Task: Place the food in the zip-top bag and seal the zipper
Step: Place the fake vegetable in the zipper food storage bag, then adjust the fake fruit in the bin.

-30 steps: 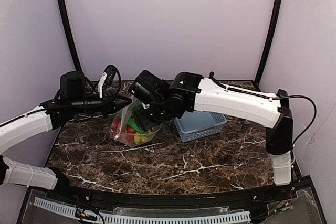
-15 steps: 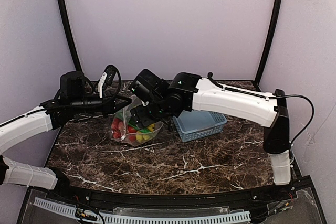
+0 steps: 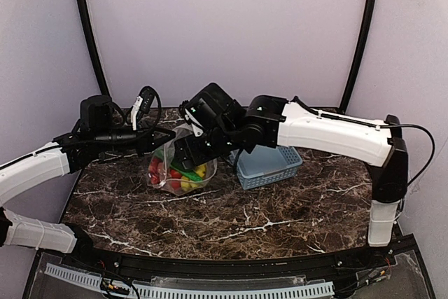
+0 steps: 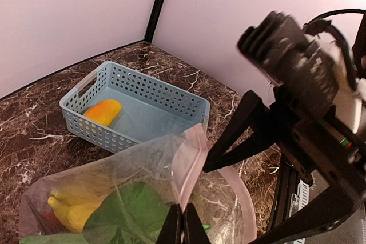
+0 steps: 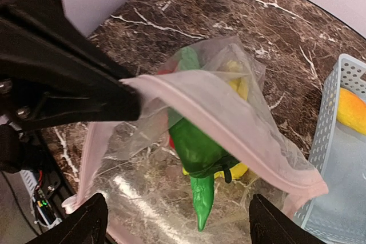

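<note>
The clear zip-top bag lies on the marble table with its mouth held up. My left gripper is shut on the pinkish zipper strip at the mouth's edge. Inside the bag are yellow bananas, a green vegetable and red pieces. My right gripper is open and empty, just above the open mouth with its fingers spread wide. It also shows in the top view. An orange piece lies in the basket.
The light-blue lattice basket stands right of the bag, close beside it, under the right arm. Black frame posts stand at the back corners. The left arm's black fingers reach across the bag's mouth in the right wrist view.
My right gripper has pulled up and back to the right, out of the bag's mouth. The bag stands about as high as before. My left gripper has kept its hold on the strip.
</note>
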